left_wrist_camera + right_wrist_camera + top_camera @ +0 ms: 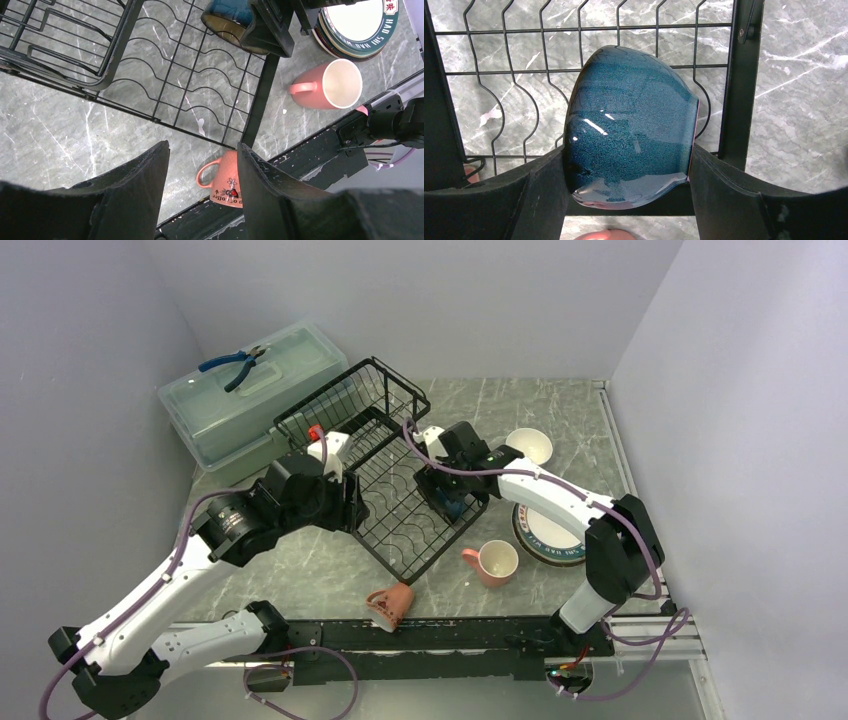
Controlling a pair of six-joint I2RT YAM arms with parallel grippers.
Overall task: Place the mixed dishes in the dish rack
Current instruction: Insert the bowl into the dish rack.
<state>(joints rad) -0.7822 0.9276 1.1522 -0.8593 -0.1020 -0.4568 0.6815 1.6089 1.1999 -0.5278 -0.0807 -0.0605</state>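
Clamping a small glossy teal bowl (631, 125) between the fingers (539, 195) of the right gripper (628, 152), one pad pressed to each side of the wall, spread no wider than the bowl itself. Tipped on its side, with the dark speckled outer wall toward the wrist camera and the rim turned down to the right. Hangs over the wavy wire floor of the dish rack (410, 515), close to the flat black frame bar at the floor's right edge; cannot tell whether touching the wires.

Set slantwise in the middle of the grey marbled table (330, 570), the rack's deep basket end far left, its low flat end near right.

Over the rack's near-left edge, the left gripper (202, 150) parted about halfway, with nothing between the fingers. Framed in that gap, far below, a pink mug (225, 182) lying on its side at the table's near edge beside the black rail, with printed lettering on its wall.

Just beside the rack's near-right edge, a second pink mug (495, 562) standing upright, mouth up, handle toward the rack. Near it to the right, a stack of plates (548, 535), the top one white with a teal lettered rim, partly under the right arm. Farther back, a small white bowl (529, 445) standing upright, apart from the rack.

At the far left, just beside the basket end, a translucent pale green box (250, 405) with blue-handled pliers (235, 365) on its lid
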